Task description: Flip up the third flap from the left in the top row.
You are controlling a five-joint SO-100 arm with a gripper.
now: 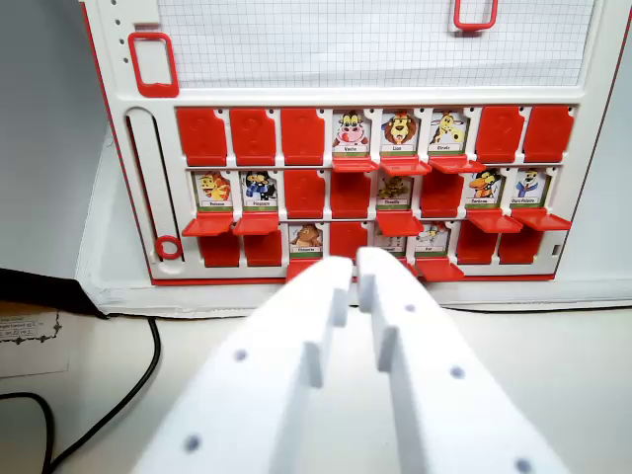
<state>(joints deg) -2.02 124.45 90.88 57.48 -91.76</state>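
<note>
A white game board [118, 281] with red flaps in three rows lies ahead on the table. In the top row the first three flaps from the wrist view's left show plain red faces; the third one [302, 135] is among them. The following three show animal pictures: a cow [351, 130], a lion [399, 130] and a giraffe [447, 130]. The last two are plain red. My gripper [357, 276] rises from the bottom centre, its white fingers nearly touching, nothing between them. Its tips overlap the bottom row's middle and sit well short of the top row.
A black cable [148, 367] curls over the table at the lower left, beside a dark-edged card with a printed label [28, 331]. On the board, a red ring slider [168, 247] sits in a slot at the left, and a gridded sheet [375, 39] lies beyond the flaps.
</note>
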